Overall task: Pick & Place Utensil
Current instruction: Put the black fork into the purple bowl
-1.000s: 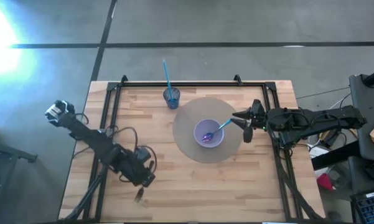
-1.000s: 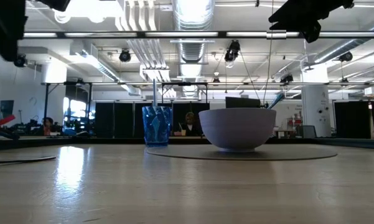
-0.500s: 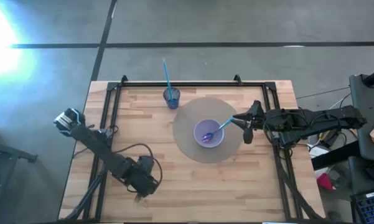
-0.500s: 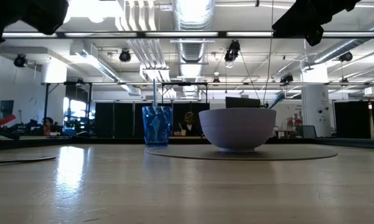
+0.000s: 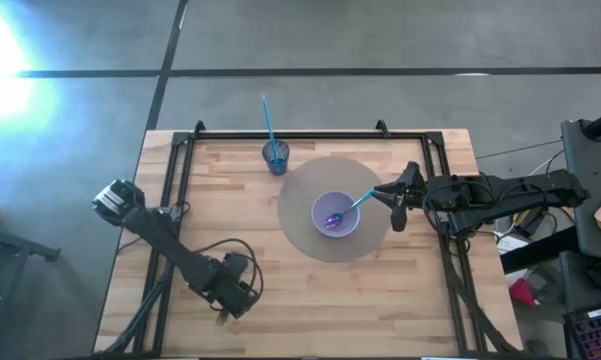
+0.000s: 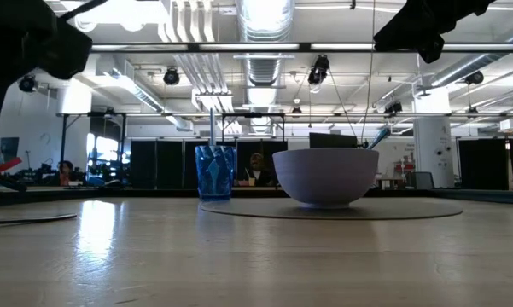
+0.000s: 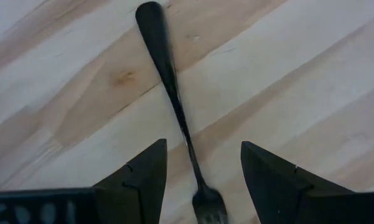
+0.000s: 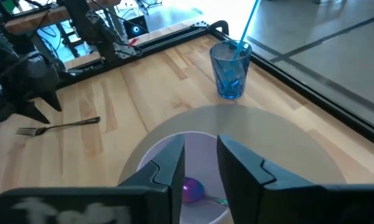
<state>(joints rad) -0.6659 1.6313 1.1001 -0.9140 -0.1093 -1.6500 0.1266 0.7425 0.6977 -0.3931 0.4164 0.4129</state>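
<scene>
My left claw (image 7: 199,177) has come down half open astride the fork (image 7: 174,106) on the near-left bench (image 5: 310,290), while my right claw (image 8: 201,163), narrowing, probably isn't yet gripping the spoon (image 5: 348,208).

Wood worktop (image 5: 380,290) carries a round grey mat (image 5: 305,235); blue tumbler (image 5: 275,156) with a blue straw (image 5: 267,118) stands just beside the mat's edge.

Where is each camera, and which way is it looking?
High view: above the table, looking straight down; both arms show.
Low view: at tabletop height, looking level past the bowl and blue cup.
Left wrist view: over the fork, between the open left claw.
Right wrist view: behind the right claw, facing the bowl.
Shared: both wrist views show the fork.
</scene>
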